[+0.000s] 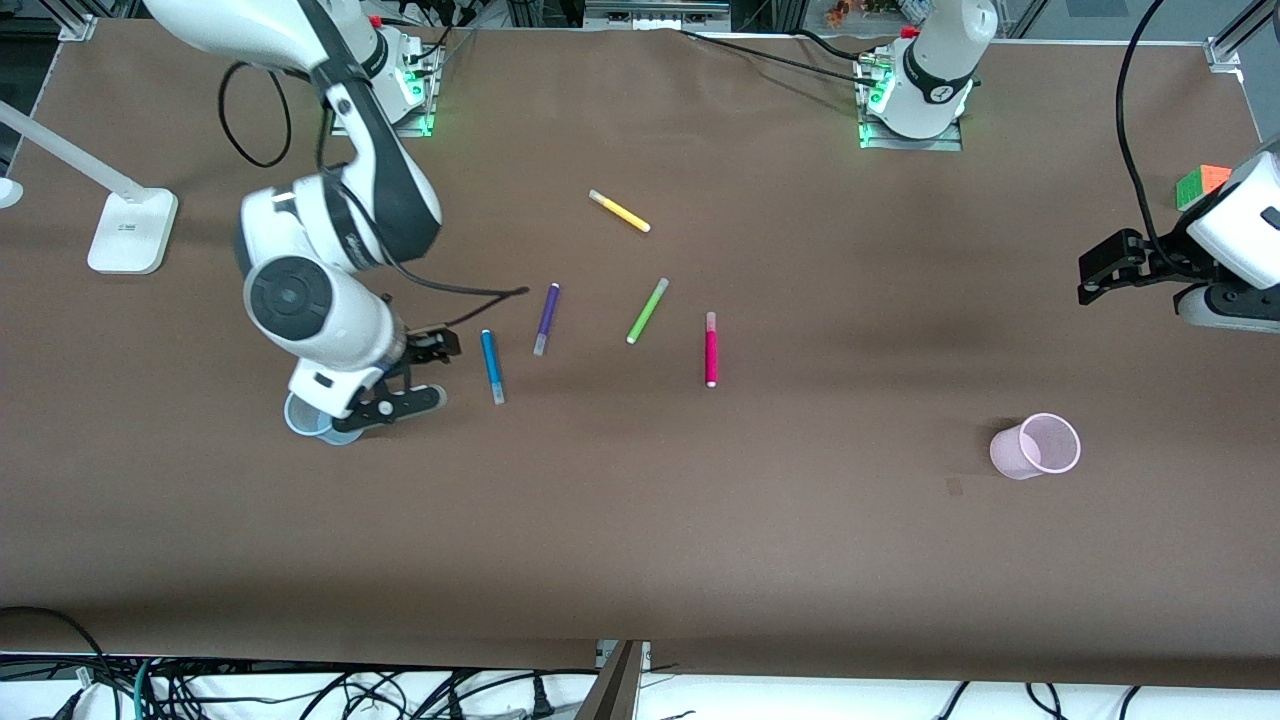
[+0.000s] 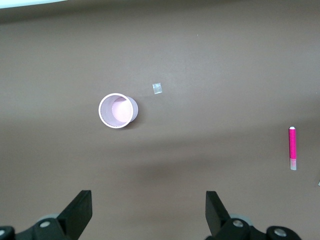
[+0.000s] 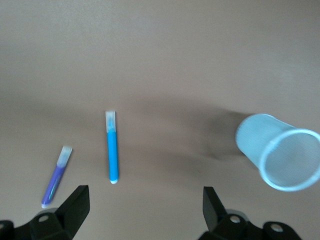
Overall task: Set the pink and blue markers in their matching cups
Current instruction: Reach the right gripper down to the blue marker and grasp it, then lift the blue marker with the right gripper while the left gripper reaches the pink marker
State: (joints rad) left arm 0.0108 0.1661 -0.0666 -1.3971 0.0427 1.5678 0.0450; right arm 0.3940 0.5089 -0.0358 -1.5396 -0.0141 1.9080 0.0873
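The pink cup (image 1: 1036, 446) lies nearest to the front camera. It stands upright on the brown table (image 1: 700, 540), toward the left arm's end, and nothing is in it. I take this cup as the landmark.

The pink marker (image 1: 711, 349) lies flat on the table, farther from the front camera than the pink cup and well apart from it, toward the right arm's end. The green pen (image 1: 647, 311) is just beside the pink marker, and the yellow pen (image 1: 619, 211) is farther from the camera again. The purple pen (image 1: 546, 318) and the blue marker (image 1: 492, 366) lie side by side, still more toward the right arm's end. The blue cup (image 1: 305, 418) stands near that end, a little farther from the camera than the pink cup, partly covered by the right arm.

The right gripper (image 1: 415, 372) hangs over the table between the blue cup and the blue marker; its fingers (image 3: 75, 205) stand wide apart and hold nothing. The left gripper (image 1: 1105, 265) waits in the air over the left arm's end of the table, farther from the camera than the pink cup; its fingers (image 2: 80, 212) are also spread wide and hold nothing. In the left wrist view the pink cup (image 2: 117, 111) and the pink marker (image 2: 292, 148) both show below it.
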